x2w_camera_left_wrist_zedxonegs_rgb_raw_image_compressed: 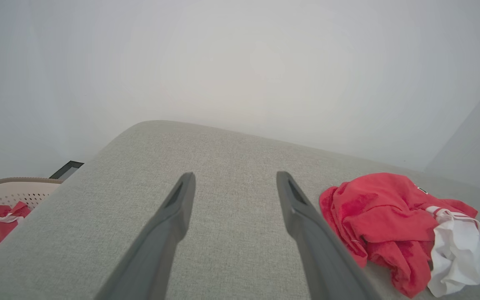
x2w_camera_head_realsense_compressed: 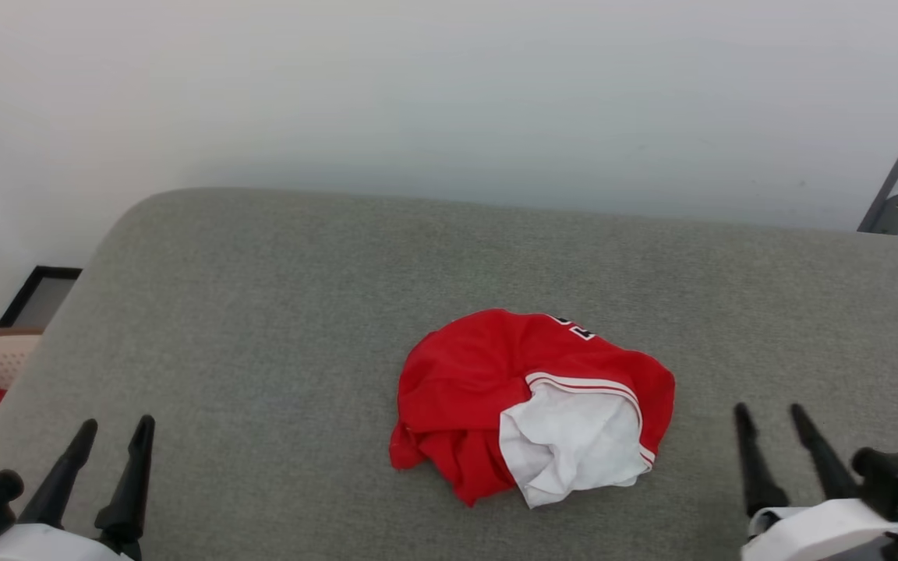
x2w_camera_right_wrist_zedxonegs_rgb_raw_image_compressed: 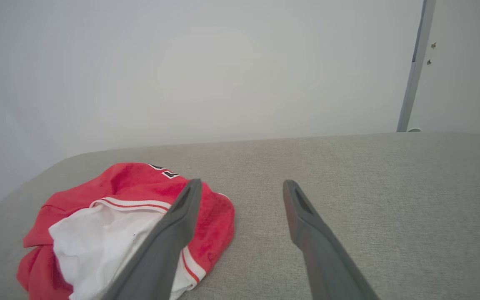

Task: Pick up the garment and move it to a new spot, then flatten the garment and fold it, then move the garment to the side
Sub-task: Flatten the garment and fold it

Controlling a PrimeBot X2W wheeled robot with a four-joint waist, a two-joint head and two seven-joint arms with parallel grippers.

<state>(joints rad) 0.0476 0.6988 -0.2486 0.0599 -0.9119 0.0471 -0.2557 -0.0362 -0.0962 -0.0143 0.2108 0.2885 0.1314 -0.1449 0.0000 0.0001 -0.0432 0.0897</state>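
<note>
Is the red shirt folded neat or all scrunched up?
Scrunched up. The red T-shirt sits in a bunched heap on the grey cushion, with a white sleeve crumpled on top.

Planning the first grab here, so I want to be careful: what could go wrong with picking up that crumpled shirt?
1. The garment lies bunched, its white sleeve folded on top; a pinch may catch only the sleeve or several layers, leaving it tangled.
2. The grey cushion rounds off at its left corner; placed there, it could slide off.
</note>
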